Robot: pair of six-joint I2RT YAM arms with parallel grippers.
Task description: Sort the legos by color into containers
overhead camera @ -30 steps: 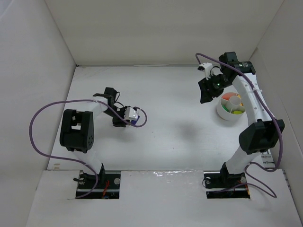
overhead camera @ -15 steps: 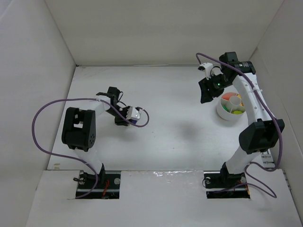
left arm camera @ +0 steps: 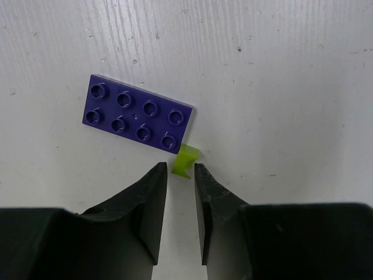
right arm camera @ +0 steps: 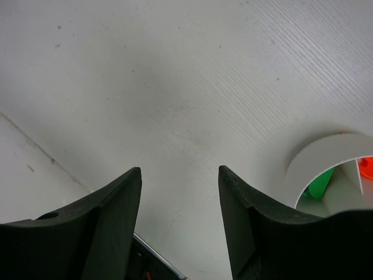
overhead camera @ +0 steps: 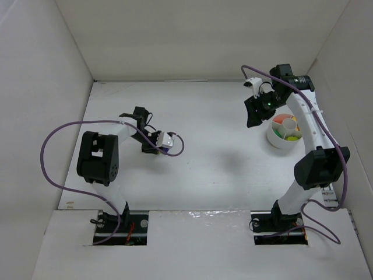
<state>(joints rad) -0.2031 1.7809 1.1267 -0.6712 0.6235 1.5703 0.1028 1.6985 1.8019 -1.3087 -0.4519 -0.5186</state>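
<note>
A tiny lime green lego (left arm camera: 186,161) lies on the white table against the corner of a flat purple lego (left arm camera: 138,114). My left gripper (left arm camera: 180,169) is low over it, its jaws narrow and apart, the lime piece's near end just between the fingertips. In the top view this gripper (overhead camera: 152,149) sits left of centre. My right gripper (right arm camera: 179,172) hangs open and empty beside the white bowl (right arm camera: 315,157) of containers, with a green lego (right arm camera: 319,184) and an orange one (right arm camera: 367,166) inside. From above, the bowl (overhead camera: 271,137) shows orange (overhead camera: 284,120) and lime (overhead camera: 289,137) wedges.
White walls enclose the table on the left, back and right. A purple cable (overhead camera: 49,157) loops out from the left arm, and another (overhead camera: 344,192) trails beside the right arm. Both arm bases stand at the near edge.
The left jaws have narrowed around the lime green lego, and the left wrist has shifted slightly. The right arm has stayed still.
</note>
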